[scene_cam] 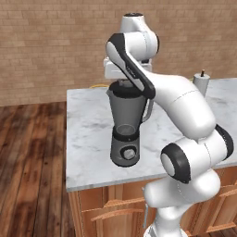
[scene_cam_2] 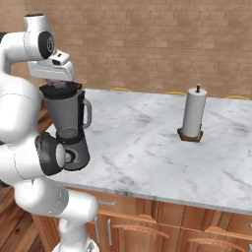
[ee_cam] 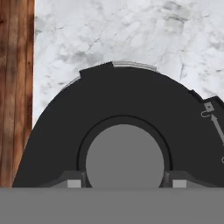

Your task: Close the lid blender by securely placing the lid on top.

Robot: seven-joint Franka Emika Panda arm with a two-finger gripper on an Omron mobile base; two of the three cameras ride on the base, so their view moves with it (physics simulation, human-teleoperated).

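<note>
gripper (ee_cam: 124,183) clamps lid's (ee_cam: 122,105) round grey cap | flat black disc lid sits over blender (scene_cam: 126,122) jar rim (tapered, translucent grey) | on veined marble counter (scene_cam: 88,139)

Dark grey blender (scene_cam: 126,125) with translucent grey jar; black lid (ee_cam: 131,118); white, grey-veined marble counter (scene_cam_2: 147,142); white cylinder (scene_cam_2: 193,115); brown brick wall (scene_cam_2: 147,44).

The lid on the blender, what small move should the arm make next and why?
Probably press the lid straight down a little, then let go. In the hand view the claw has its fingertips on either side of the centre cap, and the lid covers the jar rim of the blender. The base views do not show whether it is fully seated.
</note>
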